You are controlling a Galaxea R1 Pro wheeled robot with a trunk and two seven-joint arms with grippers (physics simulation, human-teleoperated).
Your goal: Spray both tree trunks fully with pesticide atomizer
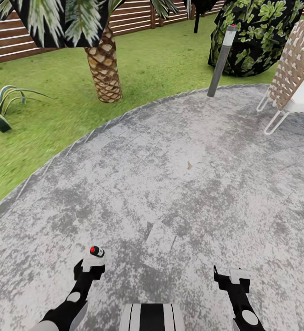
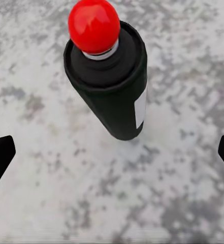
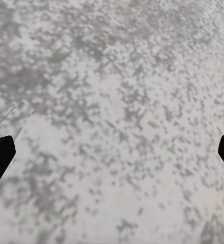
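Right under the robot's head sat its striped trunk (image 1: 152,317), and either side of it the two black arms reached out over the floor (image 1: 184,193), a wide sweep of rough grey mottled concrete that took up most of what I could see. Beyond the floor's curved edge lay the lawn (image 1: 147,59), closed off by the brown slatted fence (image 1: 14,41). Measured from that edge, a short palm (image 1: 104,69) stood just past it on the grass, a grey post lamp (image 1: 222,59) stood right on it, a dark leafy shrub (image 1: 257,37) rose behind the lamp, and a woven chair (image 1: 292,73) sat just inside on the concrete.

No pale bare trunk was anywhere in sight, so I judged the spraying had not begun; nor was the pickup done.

The left gripper (image 1: 90,265) hung with its fingers spread wide, nothing between them. The right gripper (image 1: 233,276) was likewise spread and empty, over bare concrete.

The pesticide atomizer (image 2: 109,76), the one container about, stood upright on the floor well inside that edge, just ahead of the left gripper and not touched by it: a dark bottle with a pale label and a round red top. Whether it held any liquid I could not tell, the body being opaque.
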